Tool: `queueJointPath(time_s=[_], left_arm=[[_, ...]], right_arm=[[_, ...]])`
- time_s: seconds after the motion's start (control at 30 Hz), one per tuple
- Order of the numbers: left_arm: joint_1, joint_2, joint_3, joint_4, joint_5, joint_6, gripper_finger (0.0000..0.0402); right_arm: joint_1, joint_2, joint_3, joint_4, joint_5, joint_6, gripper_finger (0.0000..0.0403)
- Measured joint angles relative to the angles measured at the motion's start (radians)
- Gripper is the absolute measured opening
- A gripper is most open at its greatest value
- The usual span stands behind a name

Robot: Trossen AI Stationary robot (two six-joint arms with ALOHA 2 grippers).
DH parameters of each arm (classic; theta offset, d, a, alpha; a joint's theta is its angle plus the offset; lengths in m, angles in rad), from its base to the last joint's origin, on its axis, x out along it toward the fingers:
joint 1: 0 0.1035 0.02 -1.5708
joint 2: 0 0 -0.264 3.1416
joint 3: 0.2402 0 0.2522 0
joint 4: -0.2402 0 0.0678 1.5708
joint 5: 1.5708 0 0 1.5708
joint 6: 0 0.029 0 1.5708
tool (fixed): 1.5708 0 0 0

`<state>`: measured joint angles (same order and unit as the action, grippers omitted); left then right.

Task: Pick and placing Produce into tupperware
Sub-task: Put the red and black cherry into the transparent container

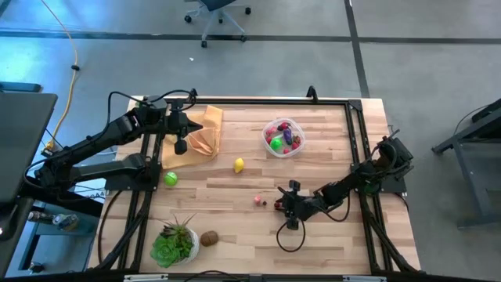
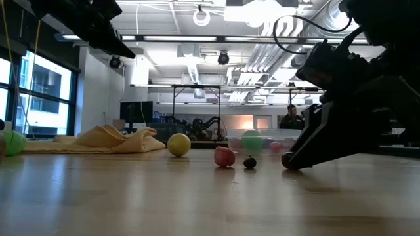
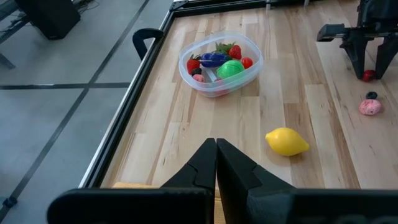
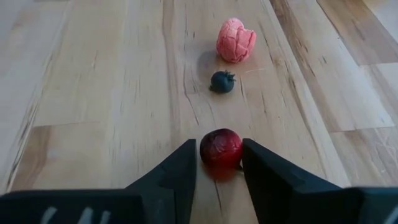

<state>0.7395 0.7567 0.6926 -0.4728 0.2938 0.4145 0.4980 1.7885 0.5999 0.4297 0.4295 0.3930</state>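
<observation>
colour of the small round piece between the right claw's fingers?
Dark red: the small round toy fruit sits on the wooden table between the right claw fingers. Right wrist view shows it best.

I see a pale wooden table [image 1: 235, 192]. On it lie a clear tupperware [image 1: 283, 138], tan cloth [image 1: 205, 131], yellow lemon [image 1: 239, 165], green ball [image 1: 171, 178], pink piece [image 1: 257, 201], tiny dark berry [image 4: 222, 81], red fruit [image 4: 221, 147], brown piece [image 1: 209, 237] and potted plant [image 1: 174, 244].

tub [image 2: 259, 140]: blurred behind fruit, contents unclear | left arm [image 2: 79, 19]: cut off at top, gripper seen | cloth [image 3: 134, 185]: mostly visible
</observation>
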Motion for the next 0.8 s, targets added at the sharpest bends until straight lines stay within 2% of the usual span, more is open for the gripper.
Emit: queueJointPath(time_s=[0.4,0.7,0.8], left_arm=[[0.000,0.000,0.000,0.000,0.000,0.000,0.0003],[0.000,0.000,0.000,0.000,0.000,0.000,0.0003],[0.000,0.000,0.000,0.000,0.000,0.000,0.0003]], right_arm=[[0.000,0.000,0.000,0.008,-0.013,0.000,0.0082],[0.000,-0.008,0.000,0.061,-0.011,-0.027,0.0079],[-0.004,-0.039,0.001,0.094,0.032,-0.066,0.0079]])
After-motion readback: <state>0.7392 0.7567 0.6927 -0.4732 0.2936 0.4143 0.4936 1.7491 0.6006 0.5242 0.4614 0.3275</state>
